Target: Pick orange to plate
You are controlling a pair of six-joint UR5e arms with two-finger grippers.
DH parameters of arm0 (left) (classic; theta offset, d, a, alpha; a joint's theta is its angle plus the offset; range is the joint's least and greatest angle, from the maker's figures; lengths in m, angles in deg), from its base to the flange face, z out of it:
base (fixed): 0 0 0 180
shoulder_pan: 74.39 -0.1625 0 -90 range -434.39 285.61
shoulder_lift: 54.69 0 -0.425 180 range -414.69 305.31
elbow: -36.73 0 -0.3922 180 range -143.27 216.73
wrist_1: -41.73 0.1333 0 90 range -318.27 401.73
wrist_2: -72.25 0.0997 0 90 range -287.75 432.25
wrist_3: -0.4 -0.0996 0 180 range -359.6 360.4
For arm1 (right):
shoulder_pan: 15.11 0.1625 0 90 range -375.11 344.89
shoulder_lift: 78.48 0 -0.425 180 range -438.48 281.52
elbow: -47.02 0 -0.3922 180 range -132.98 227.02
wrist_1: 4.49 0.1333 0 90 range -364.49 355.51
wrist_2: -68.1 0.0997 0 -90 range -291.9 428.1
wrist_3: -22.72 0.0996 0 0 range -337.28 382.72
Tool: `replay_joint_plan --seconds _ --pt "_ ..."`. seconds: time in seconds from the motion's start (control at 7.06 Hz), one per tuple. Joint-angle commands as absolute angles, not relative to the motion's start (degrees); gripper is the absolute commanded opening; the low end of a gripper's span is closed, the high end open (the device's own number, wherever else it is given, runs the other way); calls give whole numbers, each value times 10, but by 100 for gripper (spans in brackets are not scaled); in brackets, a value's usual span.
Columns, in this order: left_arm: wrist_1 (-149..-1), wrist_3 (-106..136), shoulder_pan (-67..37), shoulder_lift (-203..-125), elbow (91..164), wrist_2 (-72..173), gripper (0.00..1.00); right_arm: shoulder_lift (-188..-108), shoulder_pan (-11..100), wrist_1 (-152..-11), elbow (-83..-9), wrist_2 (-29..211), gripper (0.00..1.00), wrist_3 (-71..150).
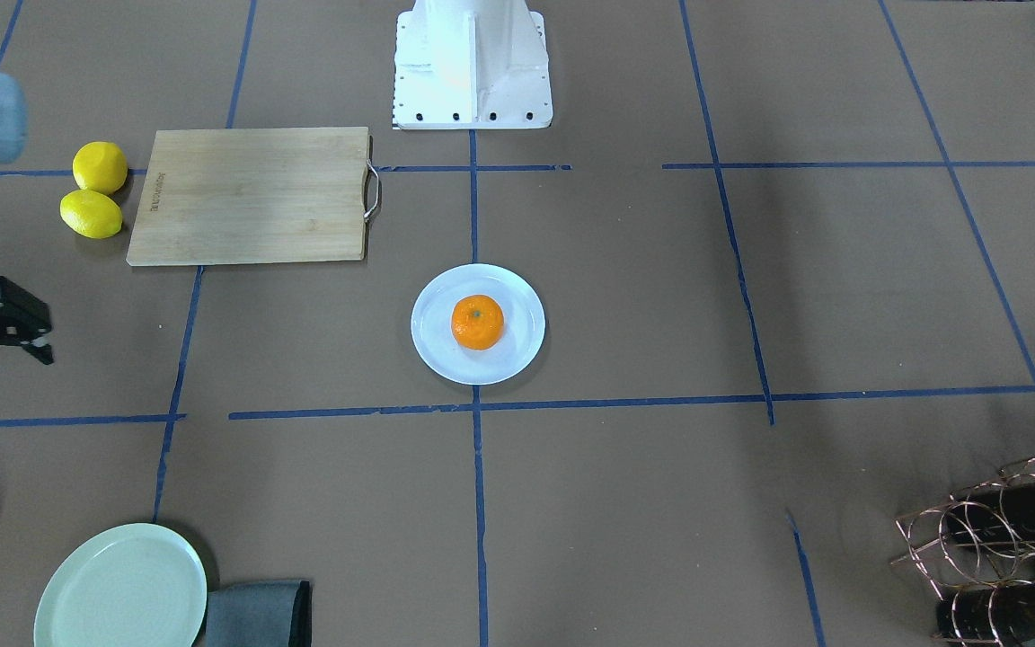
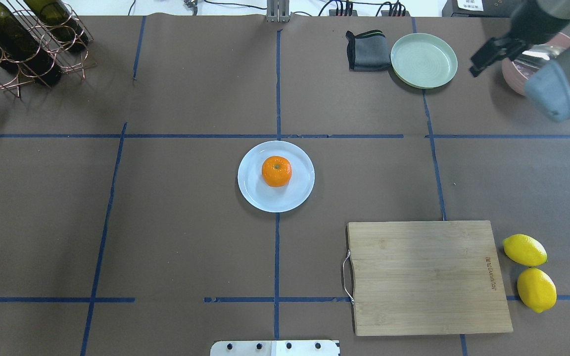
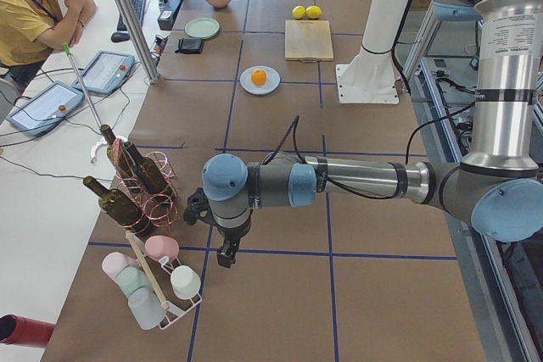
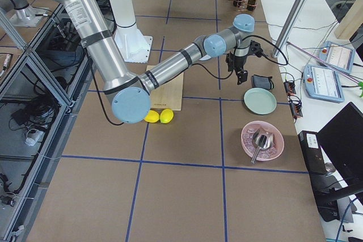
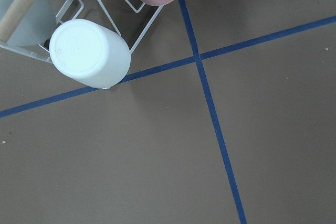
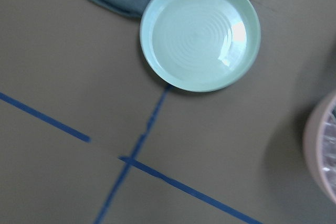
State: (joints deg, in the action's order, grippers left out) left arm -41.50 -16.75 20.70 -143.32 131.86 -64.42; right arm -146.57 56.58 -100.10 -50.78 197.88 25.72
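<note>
The orange point(image 2: 276, 171) sits centred on the plate point(image 2: 250, 194), in the middle of the desk point(image 2: 166, 232). The right tool point(image 2: 475, 66) hangs at the far right and the left tool point(image 3: 226, 253) at the desk's left end. The jaws of both are wide apart.

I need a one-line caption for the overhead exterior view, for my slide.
Round bright-orange citrus fruit rests at the centre of a round pale bluish-white plate.
</note>
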Motion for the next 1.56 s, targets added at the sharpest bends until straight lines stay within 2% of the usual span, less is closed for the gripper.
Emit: replay_joint_plan --seconds 0.0,0.28,0.57,0.99,1.42 --pt "-419 -125 207 -1430 1327 -664 100 -1582 662 -996 -506 1985 100 98" --pt "-419 -127 207 -1430 1327 -664 100 -1683 735 -946 -502 1983 100 67" --pt "-419 -125 207 -1432 1331 -658 100 -1733 777 -946 -501 2000 100 73" --pt "-419 -126 206 -1432 1333 -656 100 -1715 774 -961 -505 2004 100 171" --pt "-419 -127 207 -1419 1331 -655 100 -1716 771 -955 -482 2002 100 174"
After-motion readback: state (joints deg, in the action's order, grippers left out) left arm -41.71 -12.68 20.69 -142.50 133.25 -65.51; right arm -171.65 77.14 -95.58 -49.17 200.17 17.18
